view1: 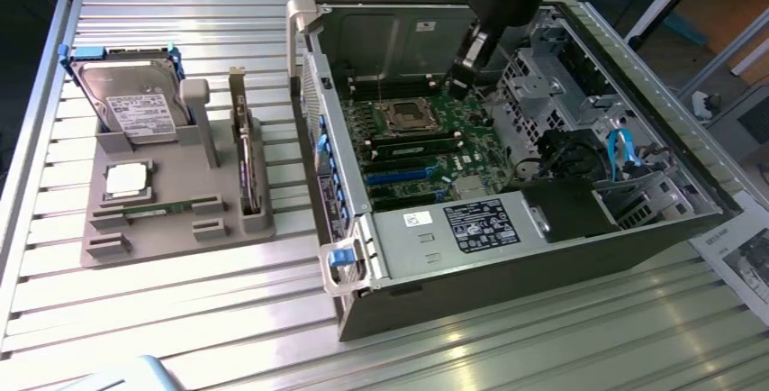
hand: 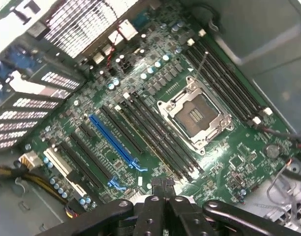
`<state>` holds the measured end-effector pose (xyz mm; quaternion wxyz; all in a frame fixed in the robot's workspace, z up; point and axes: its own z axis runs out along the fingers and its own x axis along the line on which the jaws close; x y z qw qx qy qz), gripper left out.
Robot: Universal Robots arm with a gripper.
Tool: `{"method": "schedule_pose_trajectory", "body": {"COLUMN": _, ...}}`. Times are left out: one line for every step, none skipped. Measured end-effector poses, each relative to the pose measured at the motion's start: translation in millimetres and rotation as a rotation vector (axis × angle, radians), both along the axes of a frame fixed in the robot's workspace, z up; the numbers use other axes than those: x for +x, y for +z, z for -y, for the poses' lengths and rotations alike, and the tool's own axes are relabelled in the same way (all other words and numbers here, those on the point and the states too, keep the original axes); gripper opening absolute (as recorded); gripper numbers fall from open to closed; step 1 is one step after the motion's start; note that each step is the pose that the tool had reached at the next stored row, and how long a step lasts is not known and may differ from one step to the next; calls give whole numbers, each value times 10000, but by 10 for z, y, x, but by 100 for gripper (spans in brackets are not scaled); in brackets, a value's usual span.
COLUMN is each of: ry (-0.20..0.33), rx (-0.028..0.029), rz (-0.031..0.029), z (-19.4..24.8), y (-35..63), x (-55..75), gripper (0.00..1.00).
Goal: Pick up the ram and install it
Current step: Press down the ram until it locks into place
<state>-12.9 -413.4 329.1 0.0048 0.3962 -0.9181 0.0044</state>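
Observation:
The ram [view1: 157, 210], a thin green stick, rests on edge near the front of the grey holder [view1: 180, 240] at the exterior view's left. My gripper [view1: 464, 74] is far from it, inside the open computer case [view1: 481, 260] above the motherboard [view1: 423, 159]. In the wrist view my gripper [hand: 163, 186] is shut with nothing between its black fingers. It hovers over one end of the long black memory slots [hand: 160, 142] beside the empty processor socket [hand: 195, 118].
The holder also carries a hard drive [view1: 132, 103], a square silver processor chip [view1: 128, 179] and an upright dark expansion card [view1: 247, 170]. Inside the case, a drive cage and cables [view1: 619, 152] crowd the exterior view's right. The slatted metal table [view1: 180, 319] surrounds everything.

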Motion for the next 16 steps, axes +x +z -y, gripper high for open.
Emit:
{"method": "schedule_pose_trajectory", "body": {"ry": -694, "rx": 0, "rz": 9, "z": 0, "y": 0, "x": 0, "gripper": 10}}
{"method": "schedule_pose_trajectory", "body": {"ry": -939, "rx": 0, "rz": 16, "z": 0, "y": 0, "x": 0, "gripper": 10}}
{"method": "schedule_pose_trajectory", "body": {"ry": -1225, "rx": 1, "rz": 28, "z": 0, "y": 0, "x": 1, "gripper": 10}}
{"method": "schedule_pose_trajectory", "body": {"ry": -1397, "rx": 1, "rz": 38, "z": 0, "y": 0, "x": 0, "gripper": 10}}
{"method": "schedule_pose_trajectory", "body": {"ry": -1588, "rx": 2, "rz": 49, "z": 0, "y": -1, "x": 0, "gripper": 10}}
{"method": "schedule_pose_trajectory", "body": {"ry": -1816, "rx": 1, "rz": 63, "z": 0, "y": 0, "x": 0, "gripper": 10}}
{"method": "schedule_pose_trajectory", "body": {"ry": -1970, "rx": 2, "rz": 74, "z": -1, "y": 0, "x": 0, "gripper": 10}}
{"method": "schedule_pose_trajectory", "body": {"ry": -2267, "rx": 3, "rz": 97, "z": -1, "y": 0, "x": 0, "gripper": 10}}
{"method": "schedule_pose_trajectory", "body": {"ry": -2586, "rx": 4, "rz": 120, "z": -2, "y": 0, "x": 0, "gripper": 10}}
{"method": "schedule_pose_trajectory", "body": {"ry": -2846, "rx": 4, "rz": 140, "z": -3, "y": 0, "x": 0, "gripper": 10}}
{"method": "schedule_pose_trajectory", "body": {"ry": -3093, "rx": 4, "rz": 158, "z": -3, "y": 1, "x": 0, "gripper": 10}}
{"method": "schedule_pose_trajectory", "body": {"ry": -3382, "rx": 6, "rz": 181, "z": -4, "y": 0, "x": 0, "gripper": 10}}
{"method": "schedule_pose_trajectory", "body": {"ry": -3637, "rx": 8, "rz": 201, "z": -5, "y": 0, "x": 0, "gripper": 10}}
{"method": "schedule_pose_trajectory", "body": {"ry": -3919, "rx": 9, "rz": 224, "z": -6, "y": 0, "x": 0, "gripper": 10}}
{"method": "schedule_pose_trajectory", "body": {"ry": -4190, "rx": 13, "rz": 262, "z": -7, "y": 0, "x": 0, "gripper": 10}}
{"method": "schedule_pose_trajectory", "body": {"ry": -4352, "rx": 15, "rz": 282, "z": -8, "y": 0, "x": 0, "gripper": 10}}
